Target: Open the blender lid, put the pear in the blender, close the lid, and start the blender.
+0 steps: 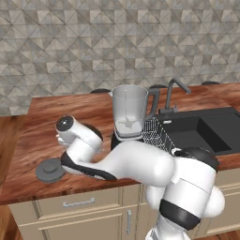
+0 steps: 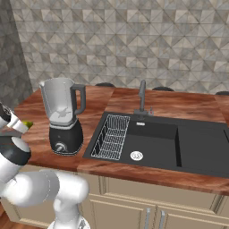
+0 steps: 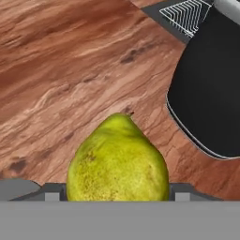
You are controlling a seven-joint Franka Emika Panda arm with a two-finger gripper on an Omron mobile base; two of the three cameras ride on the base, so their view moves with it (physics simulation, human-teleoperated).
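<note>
The yellow-green pear (image 3: 117, 161) sits big and close in the hand view, between the fingers of my gripper (image 3: 117, 190), whose grey pads press against both its sides just above the wooden counter. A sliver of the pear (image 2: 28, 124) peeks out beside my forearm, left of the blender (image 2: 62, 116). The blender (image 1: 129, 112) stands by the sink with its clear jar open at the top. Its black base (image 3: 211, 93) is just to the right of the pear. The blender lid (image 1: 50, 171), a dark grey disc, lies flat near the counter's front left edge.
A black sink (image 2: 179, 143) with a wire dish rack (image 2: 112, 136) and a faucet (image 2: 142, 96) lies right of the blender. The tiled wall runs behind the counter. The counter's front edge passes just beyond the lid.
</note>
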